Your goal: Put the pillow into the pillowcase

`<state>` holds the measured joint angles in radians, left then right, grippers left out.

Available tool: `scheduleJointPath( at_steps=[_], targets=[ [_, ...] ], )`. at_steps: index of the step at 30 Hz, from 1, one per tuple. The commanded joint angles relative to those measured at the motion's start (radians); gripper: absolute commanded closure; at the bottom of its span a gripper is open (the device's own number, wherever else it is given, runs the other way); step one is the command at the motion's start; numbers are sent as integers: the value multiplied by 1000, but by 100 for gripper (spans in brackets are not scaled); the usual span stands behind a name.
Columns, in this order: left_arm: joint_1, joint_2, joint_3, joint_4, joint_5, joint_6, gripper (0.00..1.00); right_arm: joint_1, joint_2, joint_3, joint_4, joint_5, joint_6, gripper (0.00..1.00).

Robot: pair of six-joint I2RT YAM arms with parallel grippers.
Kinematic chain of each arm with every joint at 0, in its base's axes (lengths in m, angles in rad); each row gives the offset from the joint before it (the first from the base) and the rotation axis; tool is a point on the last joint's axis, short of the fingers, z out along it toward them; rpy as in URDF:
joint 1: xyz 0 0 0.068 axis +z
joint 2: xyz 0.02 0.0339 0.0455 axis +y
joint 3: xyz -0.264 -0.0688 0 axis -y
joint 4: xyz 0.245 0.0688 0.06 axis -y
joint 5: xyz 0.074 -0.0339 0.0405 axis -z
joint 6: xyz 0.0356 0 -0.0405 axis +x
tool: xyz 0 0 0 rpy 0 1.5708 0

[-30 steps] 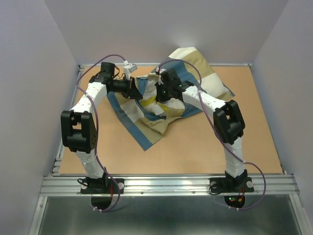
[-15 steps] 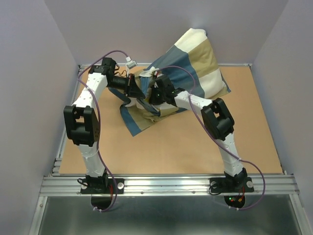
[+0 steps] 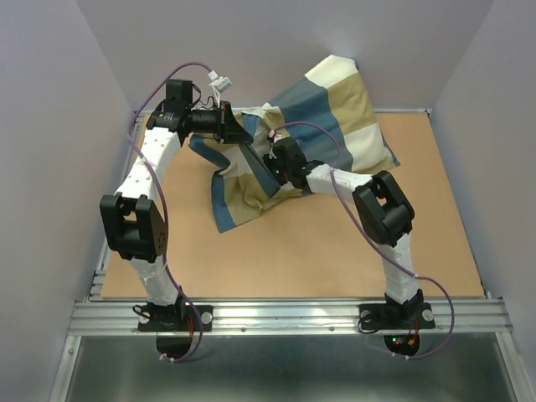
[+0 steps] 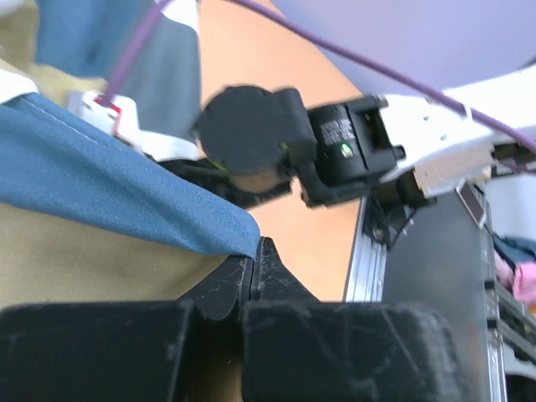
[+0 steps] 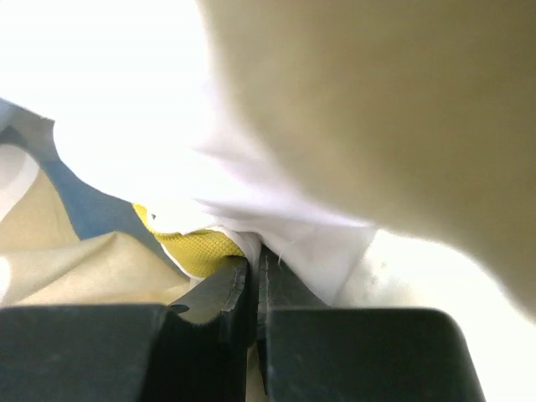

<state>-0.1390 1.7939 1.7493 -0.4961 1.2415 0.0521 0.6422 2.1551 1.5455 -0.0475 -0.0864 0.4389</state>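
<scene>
The pillowcase (image 3: 335, 113), in blue, tan and cream blocks, stands bulged up at the back of the table, with a loose flap hanging to the near left. My left gripper (image 3: 237, 130) is raised and shut on its blue hem (image 4: 167, 197); its jaws (image 4: 254, 251) are pressed together on the cloth. My right gripper (image 3: 275, 159) reaches into the pillowcase's mouth. Its jaws (image 5: 255, 255) are shut on the pillow's white cloth (image 5: 310, 243), beside the pillow's yellow edge (image 5: 197, 247). The pillow is hidden inside the pillowcase in the top view.
The brown table top (image 3: 335, 251) has grey walls on three sides and an aluminium rail (image 3: 285, 314) along its near edge. Purple cables (image 3: 188, 71) loop above both arms. My right arm's wrist (image 4: 260, 138) sits close in front of my left gripper.
My left gripper has lifted the pillowcase hem up and towards the back left. The pillowcase has risen and bulged at the back right. My right gripper has moved down, deeper into the opening.
</scene>
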Motion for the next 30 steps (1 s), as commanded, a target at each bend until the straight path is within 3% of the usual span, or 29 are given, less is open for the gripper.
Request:
scheduleJointPath(
  at_steps=[1, 5, 6, 7, 9, 10, 14, 17, 18, 20, 22, 25, 26, 28, 30],
  targets=[
    [-4, -114, -27, 208, -25, -195, 97, -21, -49, -91, -129, 1, -52, 99],
    [-2, -91, -98, 103, -226, -43, 92, -22, -165, -68, -144, 7, -74, 98],
    [-2, -90, -117, 106, -278, -23, 92, -22, -187, -56, -156, 13, -84, 91],
    [-2, -88, -137, 120, -356, -23, 91, -22, -217, -38, -170, 29, -98, 61],
    [1, -74, -180, 152, -429, -9, 83, -22, -254, 8, -219, 78, -135, 25],
    [1, -67, -189, 165, -444, -17, 83, -22, -265, 17, -235, 88, -149, 21],
    [4, -16, -201, 175, -436, -9, 84, -21, -317, 18, -258, 206, -204, 18],
    [4, -22, -241, 185, -307, 28, 89, -21, -331, 16, -255, 273, -213, 32],
    [4, -34, -258, 188, -306, 46, 90, -22, -325, 22, -255, 275, -215, 33],
    [-4, -65, -313, 198, -190, 95, 91, -24, -298, 36, -258, 284, -204, 31],
    [-22, -108, -338, 200, -165, 106, 90, -26, -271, 56, -258, 242, -184, 20],
    [-31, -126, -370, 194, -261, 86, 79, -27, -276, 84, -258, 146, -166, 10],
    [-33, -126, -375, 197, -310, 72, 68, -30, -284, 99, -258, 140, -167, 9],
    [-31, -133, -373, 224, -492, 26, 57, -38, -314, 111, -261, 114, -193, 7],
    [-16, -163, -378, 269, -588, 9, 44, -50, -337, 111, -272, 106, -238, 10]
  ],
)
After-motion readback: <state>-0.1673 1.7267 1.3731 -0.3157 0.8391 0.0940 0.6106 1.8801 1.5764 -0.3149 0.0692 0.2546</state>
